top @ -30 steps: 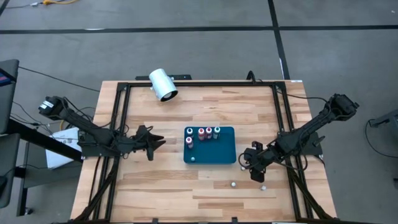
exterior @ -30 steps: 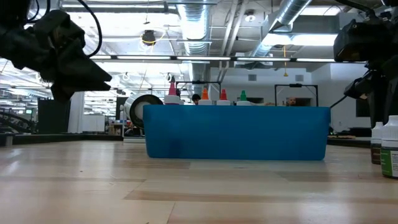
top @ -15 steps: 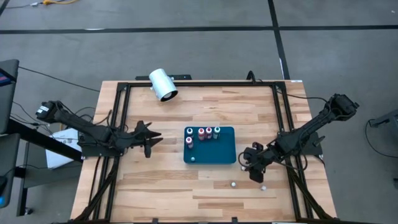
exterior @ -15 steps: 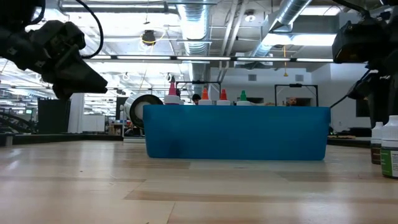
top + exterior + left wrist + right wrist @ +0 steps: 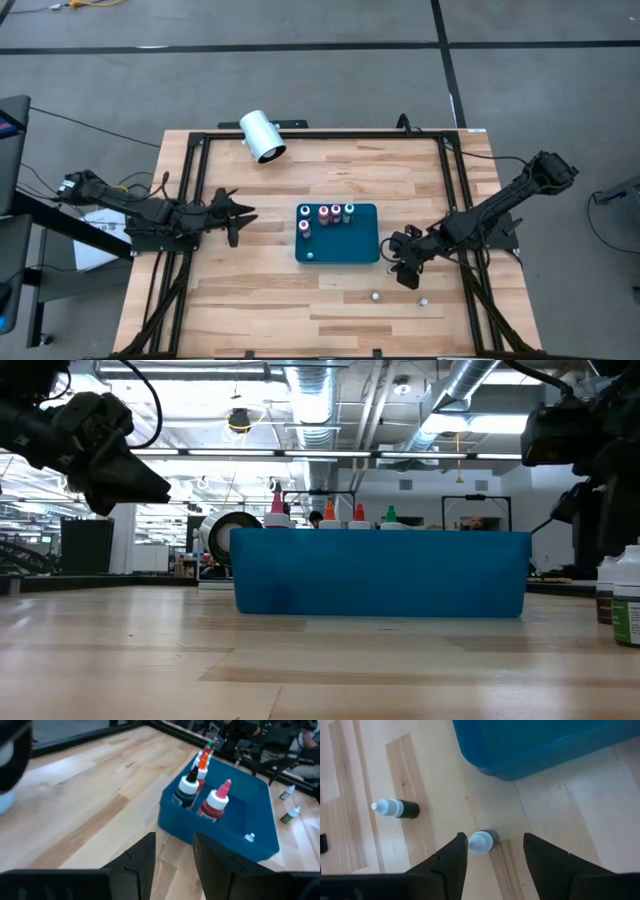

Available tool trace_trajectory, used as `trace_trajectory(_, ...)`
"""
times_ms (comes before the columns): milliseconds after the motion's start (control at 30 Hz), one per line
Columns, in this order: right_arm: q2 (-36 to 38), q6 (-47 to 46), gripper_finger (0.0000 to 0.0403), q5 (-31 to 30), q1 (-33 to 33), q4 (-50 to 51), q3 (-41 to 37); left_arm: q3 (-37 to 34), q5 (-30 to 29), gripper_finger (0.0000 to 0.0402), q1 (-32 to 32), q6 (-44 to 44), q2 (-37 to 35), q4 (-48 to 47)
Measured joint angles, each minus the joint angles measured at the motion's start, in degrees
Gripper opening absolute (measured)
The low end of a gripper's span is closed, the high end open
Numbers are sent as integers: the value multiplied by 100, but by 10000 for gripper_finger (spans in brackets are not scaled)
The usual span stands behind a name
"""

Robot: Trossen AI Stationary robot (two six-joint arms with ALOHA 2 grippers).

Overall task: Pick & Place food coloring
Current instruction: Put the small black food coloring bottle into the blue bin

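The teal tray (image 5: 350, 243) sits mid-table with several food coloring bottles (image 5: 324, 213) upright along its far side, also seen in the left wrist view (image 5: 216, 800). One small white-capped bottle (image 5: 482, 841) stands on the wood just off the tray's near right corner. My right gripper (image 5: 495, 840) points steeply down over it, open, one finger on each side and a gap to both; in the high view it is at the tray's right (image 5: 402, 268). My left gripper (image 5: 238, 213) hovers left of the tray, its fingers (image 5: 142, 857) a little apart and empty.
Two loose bottles (image 5: 375, 296) (image 5: 423, 300) stand on the wood nearer the front edge; one shows in the right wrist view (image 5: 395, 808). A big white cylinder (image 5: 262, 136) lies on its side at the far left. Black frame rails (image 5: 190, 200) run along the table's sides.
My left gripper has drawn back from the tray toward the table's left edge and slightly toward the far edge, rolling a little. My right gripper has stayed by the tray's near right corner.
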State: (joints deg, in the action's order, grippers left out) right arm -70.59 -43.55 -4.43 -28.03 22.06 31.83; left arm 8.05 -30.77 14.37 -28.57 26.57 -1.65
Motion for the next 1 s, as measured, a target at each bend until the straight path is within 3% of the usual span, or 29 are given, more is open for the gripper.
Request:
trace_trajectory(567,-22,-13,176,157,-10,-148,-9,0,-459,122,2,-121,-1469,-1236)
trace_trajectory(1000,-1115,-173,175,452,-44,-767,-20,0,-462,122,2,-224,-1735,-1451)
